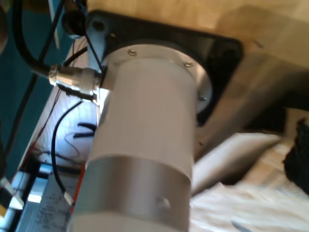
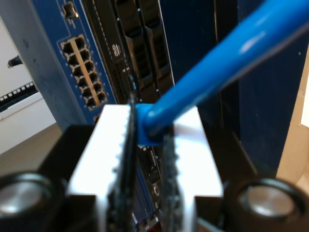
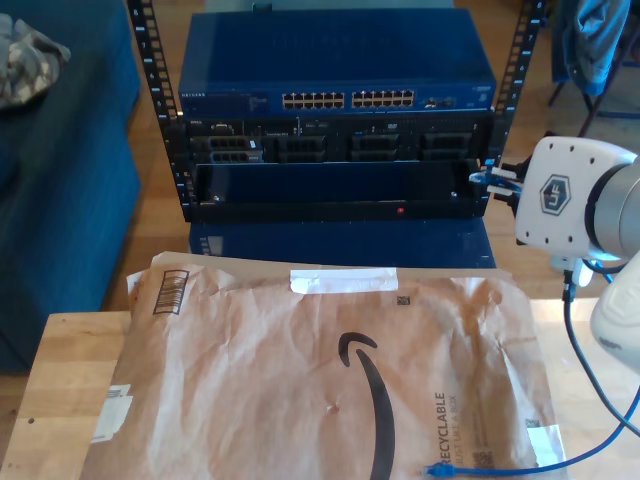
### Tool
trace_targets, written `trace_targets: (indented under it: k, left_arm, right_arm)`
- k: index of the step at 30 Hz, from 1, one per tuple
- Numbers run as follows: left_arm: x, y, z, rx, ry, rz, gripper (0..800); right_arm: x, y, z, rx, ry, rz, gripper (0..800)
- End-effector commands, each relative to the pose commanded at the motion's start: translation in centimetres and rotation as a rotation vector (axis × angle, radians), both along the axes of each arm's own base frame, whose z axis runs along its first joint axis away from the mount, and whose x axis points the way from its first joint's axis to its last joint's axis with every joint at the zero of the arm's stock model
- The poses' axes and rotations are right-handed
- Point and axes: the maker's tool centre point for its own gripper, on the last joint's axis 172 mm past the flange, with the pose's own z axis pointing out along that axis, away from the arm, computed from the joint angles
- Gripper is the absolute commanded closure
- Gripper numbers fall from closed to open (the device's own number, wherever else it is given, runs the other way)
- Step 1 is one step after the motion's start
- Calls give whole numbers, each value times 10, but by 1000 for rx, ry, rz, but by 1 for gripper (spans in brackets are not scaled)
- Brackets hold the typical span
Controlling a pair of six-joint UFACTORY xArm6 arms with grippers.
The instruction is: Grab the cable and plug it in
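Note:
My second gripper is shut on the cable, a bright blue cord pinched between its white pads. In the exterior view this gripper hovers at the rack's right-hand rail, level with the black units, with a blue cable end showing at its jaws. From the arm the cable drops down the exterior view's right side. Its free plug lies on the brown paper. The blue switch tops the rack, and its port rows stand ahead of the jaws and to one side.
A crumpled brown paper mailer covers the wooden table in front of the rack. Black rack rails flank the units. The first wrist view faces a white arm column on a black base plate, with a metal connector beside it.

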Motion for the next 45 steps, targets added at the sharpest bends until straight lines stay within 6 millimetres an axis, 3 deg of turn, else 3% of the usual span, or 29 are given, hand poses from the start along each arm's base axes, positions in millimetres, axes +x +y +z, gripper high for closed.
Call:
trace_targets:
  k: [5,8,10,22,27,31,37,40,45]
  left_arm:
    - [-3,-25,-25,-20,6,-7,0]
    - [-2,-17,-37,69,-2,-8,0]
    - [-5,-37,-51,43,-4,-14,0]
    - [-24,-9,-89,247,-67,-21,0]
    - [-23,-13,-97,253,-104,-68,0]
    - [-21,-14,-119,298,-150,-147,0]
    - [-13,-14,-124,299,-174,-83,0]
    - [-13,-14,-124,298,-175,-79,0]
    - [-13,-14,-124,298,-175,-79,0]
  right_arm:
    - [-8,-2,-12,0,16,-2,799]
    - [-9,-3,-17,-4,23,-3,799]
    - [-12,-5,-24,-6,35,-5,799]
    - [-18,-6,-36,-10,53,-8,799]
    - [-16,-6,-33,-7,47,-8,799]
    - [-14,-3,-34,-8,51,-4,799]
    - [-11,-6,-67,-30,117,-15,799]
    - [-7,-9,-73,-43,121,-27,800]
    - [6,6,-60,-37,105,-6,799]
